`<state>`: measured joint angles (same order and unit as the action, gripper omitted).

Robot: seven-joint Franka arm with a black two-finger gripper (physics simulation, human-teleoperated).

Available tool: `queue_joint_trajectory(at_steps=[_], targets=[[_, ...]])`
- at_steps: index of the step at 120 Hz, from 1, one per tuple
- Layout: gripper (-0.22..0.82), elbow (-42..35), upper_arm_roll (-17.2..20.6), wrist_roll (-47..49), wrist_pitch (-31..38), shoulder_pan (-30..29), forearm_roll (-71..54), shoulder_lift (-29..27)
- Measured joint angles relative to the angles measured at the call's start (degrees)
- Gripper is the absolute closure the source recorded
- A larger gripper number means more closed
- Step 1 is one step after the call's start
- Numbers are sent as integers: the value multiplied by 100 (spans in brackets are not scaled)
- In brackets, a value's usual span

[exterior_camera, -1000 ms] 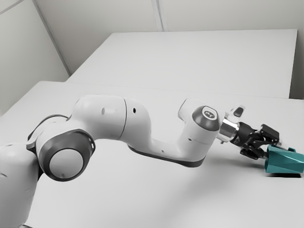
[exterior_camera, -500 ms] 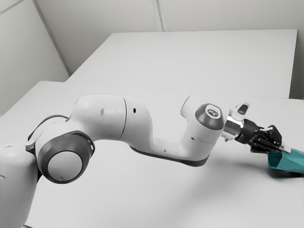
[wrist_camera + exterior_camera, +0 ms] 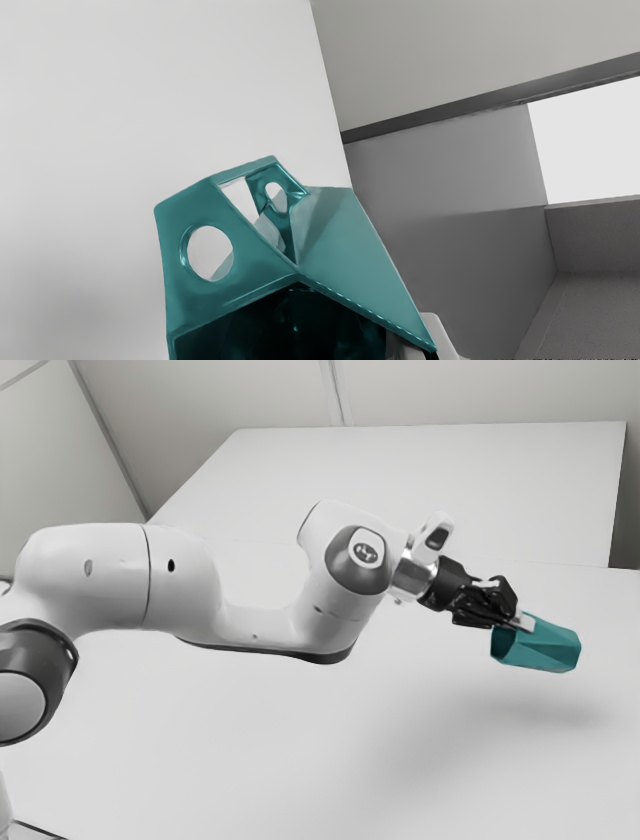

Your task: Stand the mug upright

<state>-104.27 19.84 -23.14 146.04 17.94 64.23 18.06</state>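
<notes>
In the exterior view, your gripper [image 3: 525,623] had the mug [image 3: 548,650] pinched by its wall near the rim, up off the table [image 3: 300,760], with a soft shadow [image 3: 545,712] beneath. The mug hung on its side, its mouth [image 3: 506,646] toward the exterior view's left and its base [image 3: 573,652] toward the right, dipping slightly, so it was not upright. The job in hand, as I judged it, called for you to turn the wrist slowly until the base faced down, with enough height that no corner caught the tabletop, then to lower it level and let go only once the base sat flat. A hold so far to one end could have let it pivot if you hurried. The arm's joint cap carried a small emblem [image 3: 366,552], too small to read. In the wrist view, the jaws stood narrow, one finger [image 3: 441,336] outside the wall and the other within the mouth, gripping it between them. You could read no brand or lettering on the teal faces.
</notes>
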Motion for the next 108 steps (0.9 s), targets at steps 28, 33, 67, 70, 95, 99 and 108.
queue_joint_trajectory(at_steps=[28, 33, 67, 70, 95, 99, 108], targets=[[79, -399, -197, 661, -1156, -827, -3028, -1142], [79, -402, -277, 779, -1460, -947, -3538, -1282], [79, -768, -460, 1364, -2931, -1801, -5816, -1938], [79, -811, -483, 1391, -2988, -1851, -5921, -1970], [79, -1308, -631, 1524, -2896, -1892, -6320, -2038], [79, -1346, -650, 1544, -2838, -1848, -6347, -2019], [79, -1448, -673, 1591, -2737, -1763, -6465, -1969]])
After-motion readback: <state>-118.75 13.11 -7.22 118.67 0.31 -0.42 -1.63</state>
